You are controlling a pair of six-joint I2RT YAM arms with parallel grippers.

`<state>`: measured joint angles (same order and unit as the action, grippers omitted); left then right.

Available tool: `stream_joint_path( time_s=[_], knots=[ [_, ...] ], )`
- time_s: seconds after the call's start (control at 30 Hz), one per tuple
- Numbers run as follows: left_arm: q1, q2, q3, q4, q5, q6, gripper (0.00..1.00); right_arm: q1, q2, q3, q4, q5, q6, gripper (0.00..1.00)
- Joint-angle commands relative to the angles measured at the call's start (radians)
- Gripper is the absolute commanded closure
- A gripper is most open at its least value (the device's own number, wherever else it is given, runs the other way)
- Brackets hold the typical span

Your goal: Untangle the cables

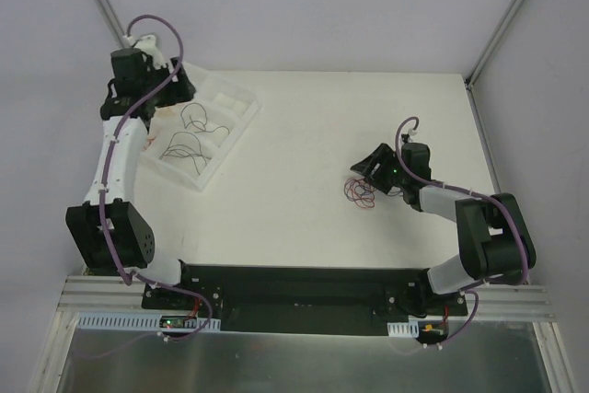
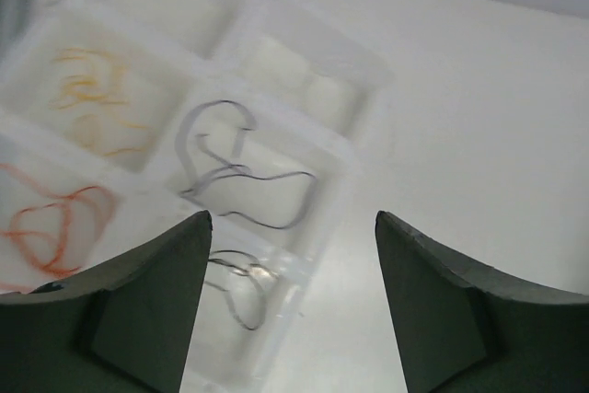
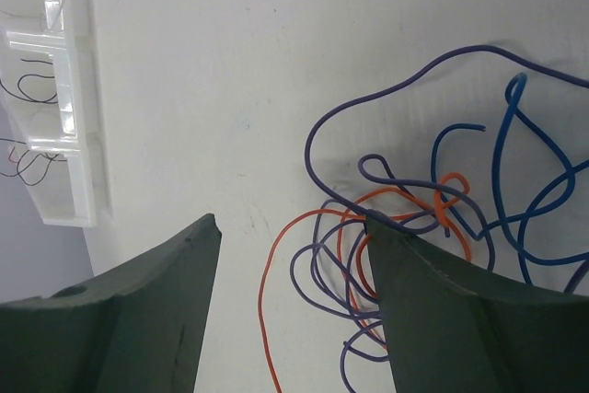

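Cables (image 3: 414, 209) in purple, blue and orange sit in a loose knot on the white tabletop (image 1: 304, 135) right by my right tool (image 3: 293, 223), which is spread wide and pinching nothing, one finger just at the edge of the pile. My left tool (image 2: 293, 218) is spread and empty too, hanging over the clear divided tray (image 2: 340, 149). In there, dark wires (image 2: 244, 181), yellowish wires (image 2: 92, 98) and red-orange wires (image 2: 55, 227) lie in separate compartments.
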<state>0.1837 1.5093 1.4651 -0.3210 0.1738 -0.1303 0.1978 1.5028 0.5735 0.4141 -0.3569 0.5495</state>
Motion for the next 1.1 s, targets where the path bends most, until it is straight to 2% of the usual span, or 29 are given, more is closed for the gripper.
stream_joint_path(
  time_s=[0.0,0.03,0.17,0.27,0.4,0.47,0.5,0.63,0.7,0.83,1.07],
  knots=[
    [-0.176,-0.024,-0.064,0.013,0.321,-0.052,0.32,0.014,0.01,0.035,-0.035,0.016,-0.011,0.34],
    [-0.215,-0.021,-0.077,0.016,0.361,-0.066,0.35,0.025,0.017,0.057,-0.07,0.016,-0.023,0.37],
    [-0.424,0.037,-0.204,0.111,0.539,-0.147,0.39,0.072,0.04,0.124,-0.13,-0.017,-0.075,0.37],
    [-0.573,0.078,-0.303,0.218,0.567,-0.19,0.39,0.104,0.071,0.163,-0.183,-0.114,-0.106,0.4],
    [-0.729,0.149,-0.402,0.446,0.593,-0.328,0.33,0.097,-0.042,0.098,-0.19,-0.071,-0.118,0.38],
    [-0.768,0.193,-0.42,0.56,0.627,-0.429,0.28,0.08,-0.111,0.085,-0.269,-0.018,-0.141,0.36],
    [-0.786,0.215,-0.422,0.635,0.638,-0.478,0.19,0.071,-0.139,0.074,-0.302,0.01,-0.149,0.35],
    [-0.82,0.299,-0.405,0.758,0.626,-0.656,0.18,0.035,-0.226,0.04,-0.38,0.061,-0.171,0.31],
    [-0.829,0.342,-0.385,0.783,0.596,-0.739,0.22,0.02,-0.251,0.02,-0.388,0.067,-0.166,0.29],
    [-0.842,0.446,-0.351,0.829,0.586,-0.916,0.43,0.009,-0.305,-0.053,-0.356,0.096,-0.116,0.29],
    [-0.872,0.48,-0.365,0.777,0.454,-1.063,0.39,0.008,-0.381,-0.162,-0.242,0.147,-0.062,0.29]
  ],
)
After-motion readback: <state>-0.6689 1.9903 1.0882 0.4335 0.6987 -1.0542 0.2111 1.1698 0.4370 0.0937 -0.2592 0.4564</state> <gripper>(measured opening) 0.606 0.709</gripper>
